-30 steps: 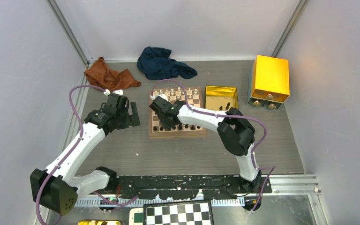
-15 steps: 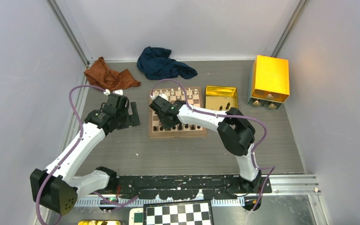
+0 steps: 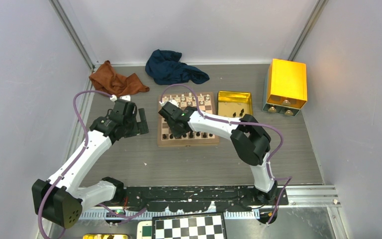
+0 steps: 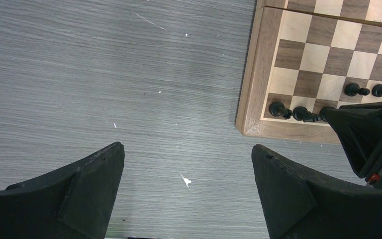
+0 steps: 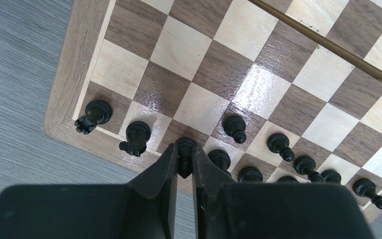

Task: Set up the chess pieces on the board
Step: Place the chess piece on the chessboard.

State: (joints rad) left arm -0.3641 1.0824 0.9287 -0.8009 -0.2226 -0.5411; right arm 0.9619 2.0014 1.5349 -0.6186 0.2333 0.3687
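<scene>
One grey counter (image 3: pixel 144 159) carried everything, with two arms bolted at its near edge. The left arm (image 3: pixel 87 149) reached out over bare counter to the left of the board. The right arm (image 3: pixel 214 125) lay across the board from the right, hiding much of its middle and near rows from above.

There was one wooden board (image 3: pixel 210 115) near the middle of the counter. A second, black-and-white checkered board (image 3: pixel 189 226) sat apart beyond the near edge. One yellow box (image 3: pixel 287 82) stood at the far right. Two cloths lay at the far side, a navy cloth (image 3: pixel 171 67) and a rust cloth (image 3: pixel 114 80) to its left. One gold tin tray (image 3: pixel 235 99) sat just right of the board, holding a few dark pieces too small to count.

The left claw (image 4: pixel 186 149) hung with its fingers wide apart, nothing between them. Its camera caught the board's near-left corner and five black chess pieces (image 4: pixel 278 108). The dark body of the other claw blocked the rest of that row.

The right claw (image 5: pixel 184 162) was clamped on one black piece (image 5: pixel 185 148) at the third square from the left in the near row. Whether it rested on the wood, I could not tell. Only this camera showed the grip and at least ten black pieces on the two near rows. Only the view from above showed the white pieces (image 3: pixel 186 101) on the far rows.
</scene>
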